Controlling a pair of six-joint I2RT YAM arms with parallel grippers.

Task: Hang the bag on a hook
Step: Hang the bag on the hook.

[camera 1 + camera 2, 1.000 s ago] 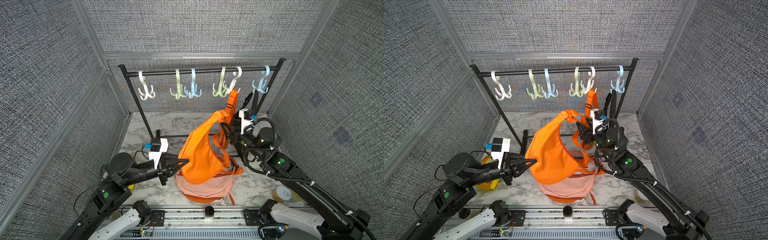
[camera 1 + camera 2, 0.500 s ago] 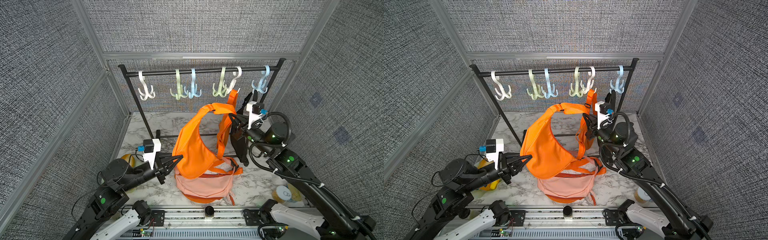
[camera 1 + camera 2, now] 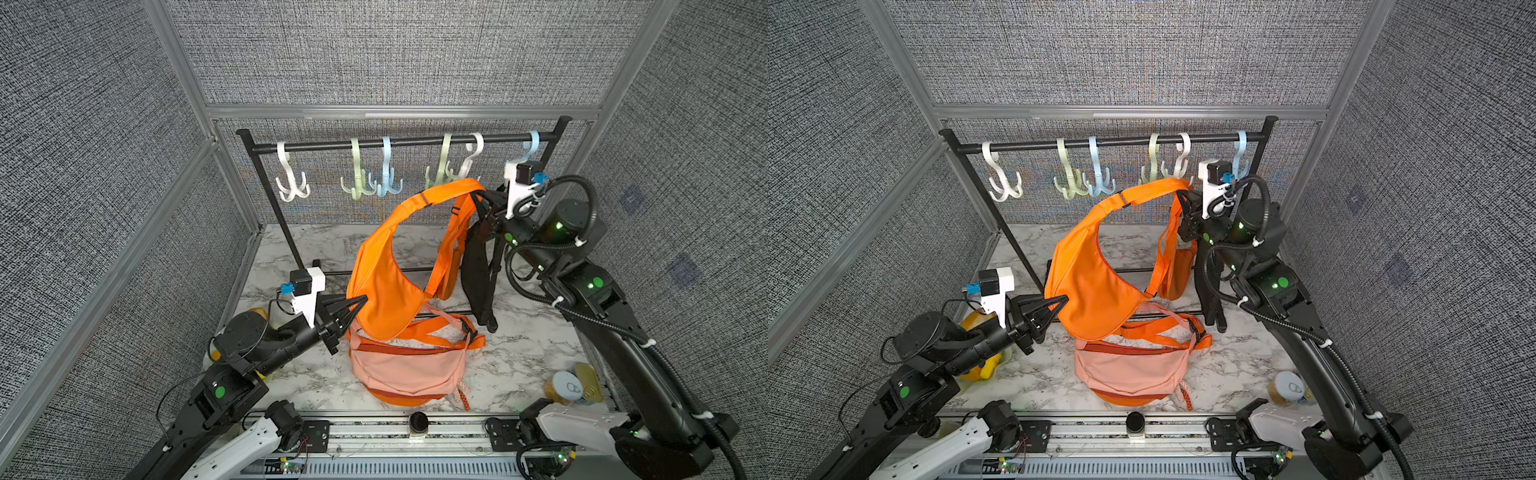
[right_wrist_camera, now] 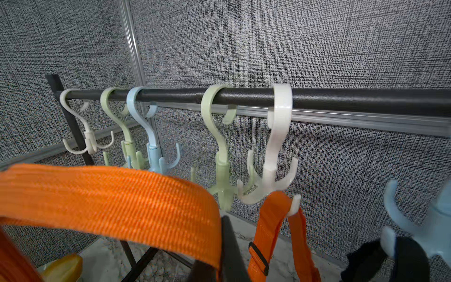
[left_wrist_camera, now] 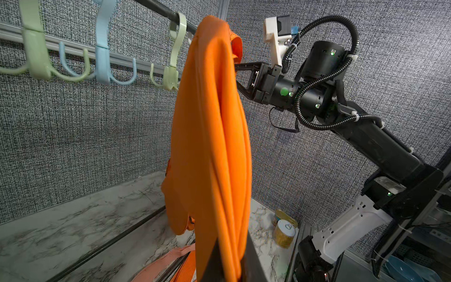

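The bright orange bag (image 3: 386, 282) (image 3: 1096, 282) hangs in the air between both arms, in front of the black rail (image 3: 399, 143). My left gripper (image 3: 361, 300) (image 3: 1063, 300) (image 5: 231, 276) is shut on the folded edge of the bag's body. My right gripper (image 3: 482, 195) (image 3: 1181, 195) (image 4: 219, 268) is shut on the bag's strap (image 4: 109, 195), holding it just below and in front of a green hook (image 4: 219, 171) and a white hook (image 4: 271, 171). The strap touches no hook.
Several more hooks (image 3: 291, 187) hang along the rail. A smaller orange bag (image 3: 451, 270) hangs by its strap (image 4: 275, 219) from the white hook, and a black bag (image 3: 478, 266) from the blue end hook (image 3: 530, 145). A pink bag (image 3: 403, 370) lies on the marble table; cans (image 3: 573, 386) stand front right.
My right gripper has closed on the strap and carried it up and back toward the rail, stretching the bag out. My left gripper has moved slightly with the bag's edge.
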